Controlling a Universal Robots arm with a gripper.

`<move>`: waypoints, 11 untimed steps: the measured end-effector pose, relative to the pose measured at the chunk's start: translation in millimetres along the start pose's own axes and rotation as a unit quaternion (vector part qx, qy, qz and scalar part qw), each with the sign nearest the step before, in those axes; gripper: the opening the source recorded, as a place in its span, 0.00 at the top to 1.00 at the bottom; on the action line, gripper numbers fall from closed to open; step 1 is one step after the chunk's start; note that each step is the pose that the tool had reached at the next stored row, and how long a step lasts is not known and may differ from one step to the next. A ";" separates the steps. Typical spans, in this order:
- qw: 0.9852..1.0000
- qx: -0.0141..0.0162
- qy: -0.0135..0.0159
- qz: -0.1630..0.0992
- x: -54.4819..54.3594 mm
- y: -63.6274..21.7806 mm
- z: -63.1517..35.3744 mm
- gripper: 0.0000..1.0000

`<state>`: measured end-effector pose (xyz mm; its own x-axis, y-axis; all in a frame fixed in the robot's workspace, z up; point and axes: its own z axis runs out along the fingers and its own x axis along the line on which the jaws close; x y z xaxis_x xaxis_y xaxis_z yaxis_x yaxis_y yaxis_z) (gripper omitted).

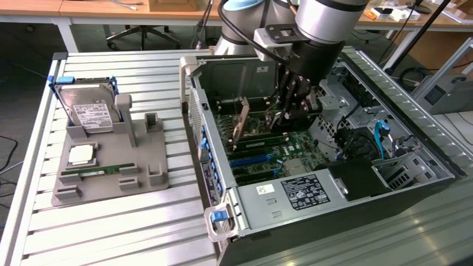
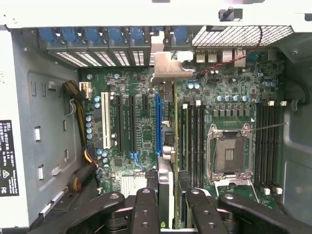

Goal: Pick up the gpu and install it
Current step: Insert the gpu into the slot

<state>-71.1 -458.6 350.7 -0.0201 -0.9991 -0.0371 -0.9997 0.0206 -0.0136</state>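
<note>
The gpu [image 1: 240,125], a thin brownish card, stands on edge inside the open computer case [image 1: 221,138], over the motherboard's expansion slots. In the wrist view the gpu [image 2: 166,180] is seen edge-on beside the long blue slot [image 2: 158,124], with its silver bracket [image 2: 169,67] short of the case's rear wall. My gripper [image 1: 285,118] reaches down into the case at the card's inner end. In the wrist view my gripper [image 2: 171,210] has its black fingers [image 2: 146,209] on either side of the card, shut on it. Whether the card's edge sits in a slot I cannot tell.
On the slatted table at the exterior view's left, a grey fixture [image 1: 152,172] holds a silver hard drive [image 1: 88,111], a processor [image 1: 81,155] and a green RAM stick [image 1: 99,170]. Inside the case are the power supply [image 1: 310,191], drive cage [image 1: 402,166] and processor socket [image 2: 229,153].
</note>
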 end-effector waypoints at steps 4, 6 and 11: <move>1.000 0.000 0.000 0.000 1.1 0.6 0.3 0.73; 1.000 0.000 0.000 0.000 1.7 1.0 0.5 0.73; 1.000 0.000 0.000 0.000 3.1 1.9 0.9 0.73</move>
<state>-73.0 -461.6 349.7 -0.0201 -0.9991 -0.0371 -0.9997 0.0207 -0.0137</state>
